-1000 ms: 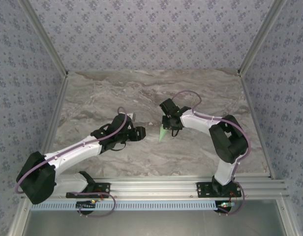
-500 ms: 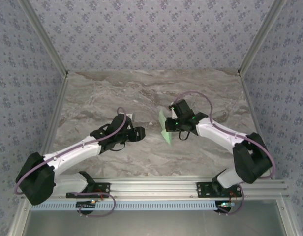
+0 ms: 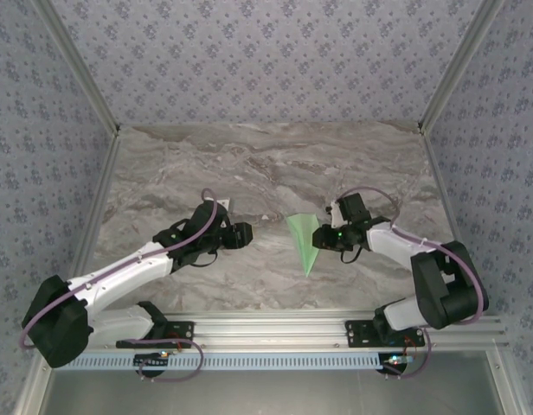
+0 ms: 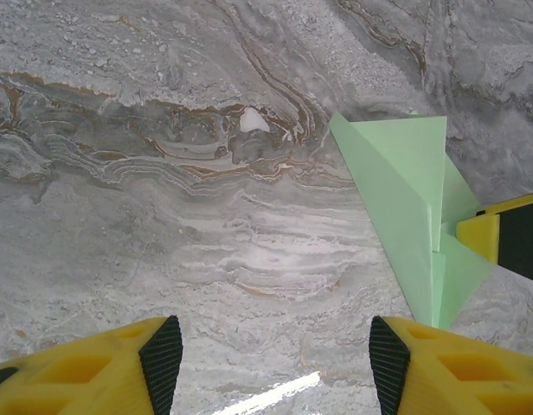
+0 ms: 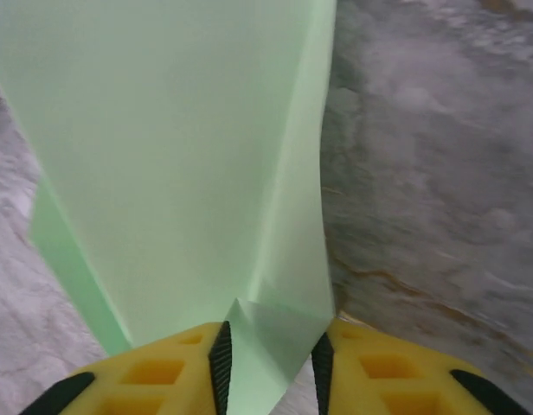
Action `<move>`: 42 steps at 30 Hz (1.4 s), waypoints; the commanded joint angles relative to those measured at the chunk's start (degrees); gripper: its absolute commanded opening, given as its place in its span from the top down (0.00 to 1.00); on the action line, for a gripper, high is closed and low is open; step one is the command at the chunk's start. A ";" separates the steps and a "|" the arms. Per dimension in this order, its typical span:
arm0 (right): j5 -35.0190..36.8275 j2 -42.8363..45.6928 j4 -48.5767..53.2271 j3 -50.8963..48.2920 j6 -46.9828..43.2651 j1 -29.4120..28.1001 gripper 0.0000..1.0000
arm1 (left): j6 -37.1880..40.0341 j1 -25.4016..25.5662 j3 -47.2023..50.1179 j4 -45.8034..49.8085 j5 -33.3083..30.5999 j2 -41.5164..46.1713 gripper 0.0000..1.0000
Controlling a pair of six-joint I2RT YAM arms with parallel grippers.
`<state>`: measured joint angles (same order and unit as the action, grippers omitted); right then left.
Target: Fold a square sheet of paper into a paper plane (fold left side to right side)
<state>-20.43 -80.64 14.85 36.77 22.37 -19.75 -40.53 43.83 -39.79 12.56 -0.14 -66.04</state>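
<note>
Paper plane (image 3: 303,242) at the centre of the overhead view, with its sharp tip toward the bottom of the frame and its wide end toward the top. The right tool (image 3: 322,235) sits just beside the plane's right edge. The left tool (image 3: 246,233) is apart on the left, bare tabletop between it and the paper.

In the right wrist view the plane (image 5: 180,164) spreads across the upper left. A crease runs down to the tool (image 5: 271,354), whose jaws are slightly parted with a folded corner of paper between them. Whether the pads (image 5: 221,359) touch the paper cannot be told.

In the left wrist view the left tool (image 4: 266,350) is spread wide with nothing between its fingers. The plane (image 4: 405,199) lies at the right of the frame, and a yellow finger (image 4: 500,235) of the right tool meets its right edge.
</note>
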 commanded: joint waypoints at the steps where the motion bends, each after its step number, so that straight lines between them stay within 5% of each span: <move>1: 9.03 4.20 10.17 4.27 -2.95 -0.38 0.57 | 0.84 -0.23 -2.21 1.99 -1.36 0.24 0.38; 5: 13.28 9.56 16.77 6.71 -2.66 -2.27 0.47 | 0.98 -0.24 -2.56 2.03 -1.57 -0.07 0.38; 9: 8.18 12.08 17.09 5.46 0.38 -5.06 0.46 | 1.16 -0.20 -2.63 1.42 -1.33 -0.90 0.38; 21: 11.45 3.85 13.87 5.84 7.09 -13.04 0.45 | 1.17 -0.17 -2.16 0.68 -0.80 -2.29 0.37; 30: 12.93 0.15 11.95 7.47 7.06 -15.90 0.58 | 1.30 -0.24 -2.00 0.73 -0.74 -2.68 0.37; 42: 15.25 -4.73 11.29 10.20 5.87 -16.98 0.63 | 1.33 -0.23 -2.09 0.71 -0.30 -3.87 0.37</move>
<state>-6.74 -84.36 26.00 45.30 28.93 -36.32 -40.10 43.83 -40.14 13.50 -0.91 -69.23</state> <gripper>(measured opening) 0.373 0.631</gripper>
